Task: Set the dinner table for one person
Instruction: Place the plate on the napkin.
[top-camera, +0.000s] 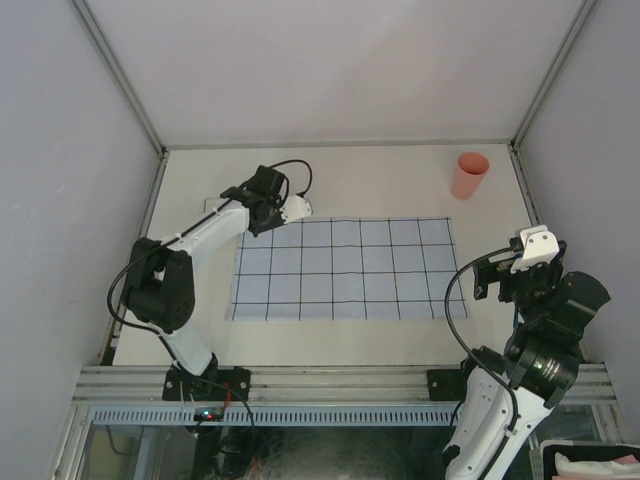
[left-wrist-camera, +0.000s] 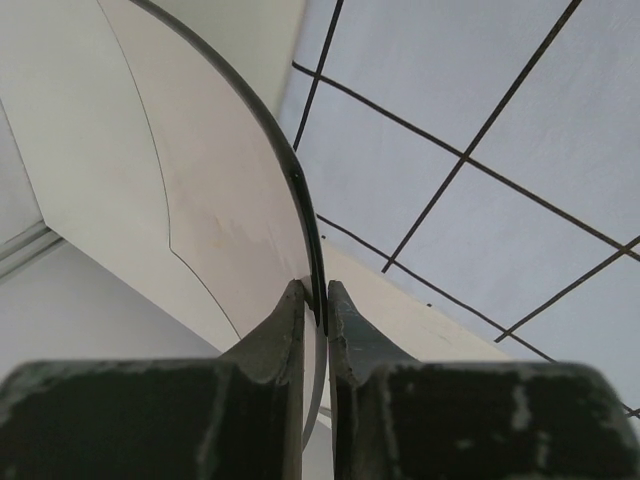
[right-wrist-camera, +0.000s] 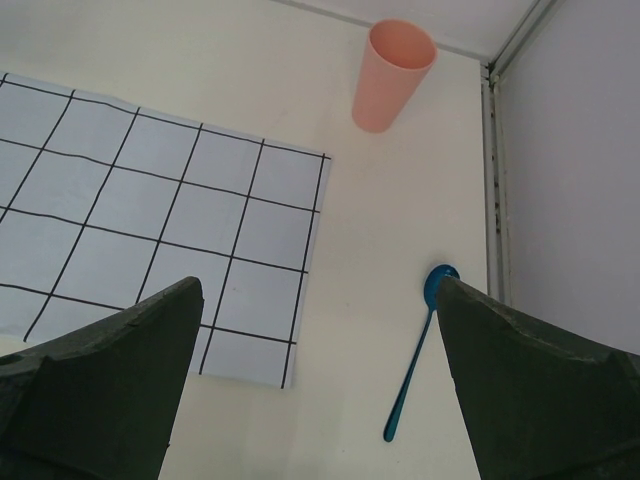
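My left gripper is shut on the thin dark edge of a cream placemat, which fills the left of the left wrist view and bends from the grip. In the top view this gripper hovers at the far left corner of the light-blue grid cloth on the dinner table. My right gripper is open and empty above the table's right side. A blue spoon lies below it, near the right finger. A pink cup stands upright in the far right corner.
Grey metal rails and pale walls edge the table on three sides. The pink cup stands close to the right rail. The grid cloth lies flat across the middle.
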